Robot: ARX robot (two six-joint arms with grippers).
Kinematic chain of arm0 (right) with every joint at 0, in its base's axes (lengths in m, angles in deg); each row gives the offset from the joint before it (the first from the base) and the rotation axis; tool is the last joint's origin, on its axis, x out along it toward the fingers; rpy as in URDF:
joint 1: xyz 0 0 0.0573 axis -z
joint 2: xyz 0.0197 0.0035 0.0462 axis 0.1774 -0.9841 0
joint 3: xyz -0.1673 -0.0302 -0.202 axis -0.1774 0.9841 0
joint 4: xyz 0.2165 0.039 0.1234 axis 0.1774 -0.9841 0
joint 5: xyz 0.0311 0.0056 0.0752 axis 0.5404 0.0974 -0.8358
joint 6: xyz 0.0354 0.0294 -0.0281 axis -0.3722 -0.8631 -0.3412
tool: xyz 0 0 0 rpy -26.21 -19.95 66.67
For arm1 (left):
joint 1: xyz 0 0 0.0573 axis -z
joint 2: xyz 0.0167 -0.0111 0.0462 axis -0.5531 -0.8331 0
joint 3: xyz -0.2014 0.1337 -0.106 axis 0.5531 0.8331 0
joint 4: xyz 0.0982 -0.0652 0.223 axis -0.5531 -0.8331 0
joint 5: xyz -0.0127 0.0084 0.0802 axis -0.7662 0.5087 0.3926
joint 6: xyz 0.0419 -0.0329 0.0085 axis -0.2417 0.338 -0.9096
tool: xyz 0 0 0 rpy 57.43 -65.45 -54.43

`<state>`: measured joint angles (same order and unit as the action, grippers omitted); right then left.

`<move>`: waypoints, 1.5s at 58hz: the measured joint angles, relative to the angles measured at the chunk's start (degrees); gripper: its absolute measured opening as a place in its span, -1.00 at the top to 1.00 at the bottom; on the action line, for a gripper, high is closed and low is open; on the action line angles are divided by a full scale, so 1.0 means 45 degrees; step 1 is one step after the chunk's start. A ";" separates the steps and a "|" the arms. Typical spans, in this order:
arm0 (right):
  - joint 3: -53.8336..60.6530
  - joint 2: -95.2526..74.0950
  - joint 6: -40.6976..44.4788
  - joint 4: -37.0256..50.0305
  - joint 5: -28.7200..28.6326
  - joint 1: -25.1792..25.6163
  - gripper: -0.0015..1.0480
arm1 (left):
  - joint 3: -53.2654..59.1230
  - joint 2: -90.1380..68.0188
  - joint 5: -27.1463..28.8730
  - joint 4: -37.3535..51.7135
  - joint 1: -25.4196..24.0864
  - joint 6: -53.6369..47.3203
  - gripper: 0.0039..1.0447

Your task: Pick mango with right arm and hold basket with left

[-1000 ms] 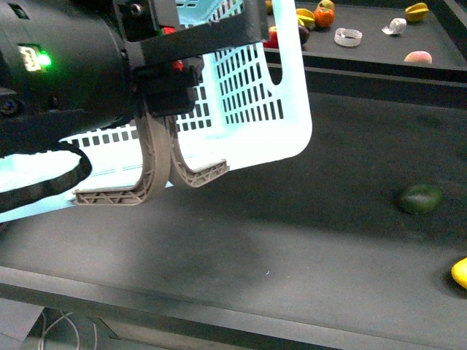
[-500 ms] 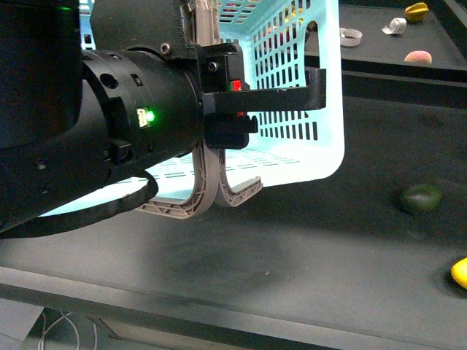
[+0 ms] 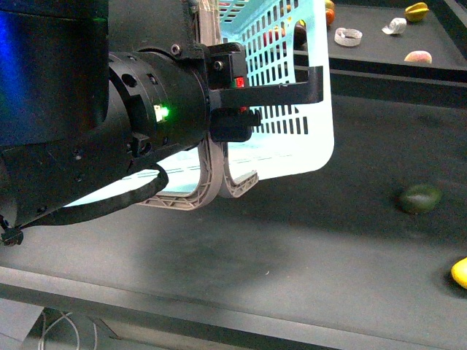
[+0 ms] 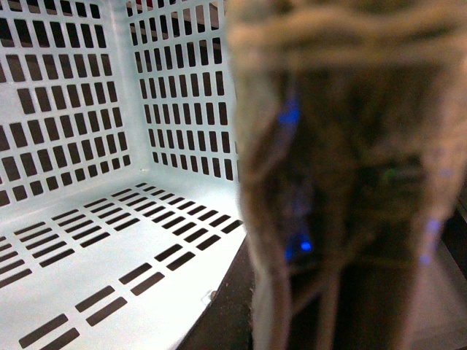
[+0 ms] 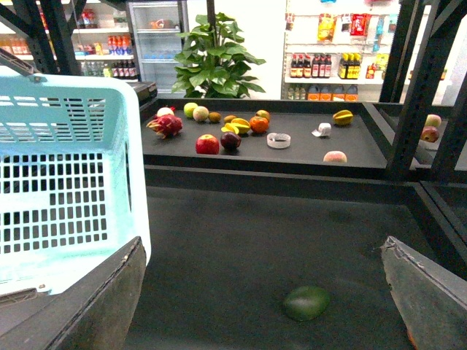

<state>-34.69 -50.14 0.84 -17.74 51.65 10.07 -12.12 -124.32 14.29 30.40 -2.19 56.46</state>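
**Left gripper clamped on the basket handles, right gripper wide open**

Left gripper [image 3: 222, 125] is closed round both grey-brown handles [image 3: 211, 182], pinching the two hoops together. The light-blue basket [image 3: 299, 138] is tipped up with its open mouth toward the arm. Can't tell if any corner touches the worktop [image 3: 292, 248]. The left arm [image 3: 87, 124] hogs the whole 9 o'clock side of the front view, with its green light [image 3: 162, 113] on. The left wrist camera just shows the slotted inside of the basket [image 4: 109, 182] and the handles [image 4: 328, 182] as a big blur against the lens.

Right gripper [image 5: 263, 246] has its fingers [image 5: 109, 306] spread far apart above the worktop. The dark green fruit [image 5: 306, 302] lies on the surface out in front of it, and the basket [image 5: 66, 182] is off to one side.

The mango [image 3: 460, 272] sits on the worktop at roughly 4 o'clock in the front view (only a slice shows, the frame cuts off the rest). It's at about 5 o'clock of the dark green fruit [image 3: 421, 198], near it but not touching, and well apart from the basket.

The back shelf [image 3: 379, 69] at 1 o'clock has a peach [image 3: 417, 56] and a tape roll [image 3: 348, 36].
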 joint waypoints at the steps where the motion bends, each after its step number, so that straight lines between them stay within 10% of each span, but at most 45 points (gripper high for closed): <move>1: 0.0000 0.0000 0.0000 0.0000 0.0000 0.0000 -0.84 | 0.0000 0.0000 0.0000 0.0000 0.0000 0.0000 0.92; 42: -0.0053 -0.0359 0.0005 -0.0126 0.0957 -0.0126 -0.84 | -0.0005 0.0000 0.0000 0.0000 0.0000 0.0010 0.92; 68: -0.1443 -1.4003 0.1044 1.0180 -0.0801 0.2822 -0.84 | -0.0015 0.0000 0.0000 0.0000 0.0000 0.0029 0.92; 87: -0.4697 -2.1974 0.4546 1.0637 -0.2273 0.4765 -0.84 | -0.0015 0.0000 0.0005 0.0000 0.0000 0.0024 0.92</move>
<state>-55.83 -149.02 21.30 30.13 41.42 31.52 -12.18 -124.32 14.31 30.40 -2.19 56.56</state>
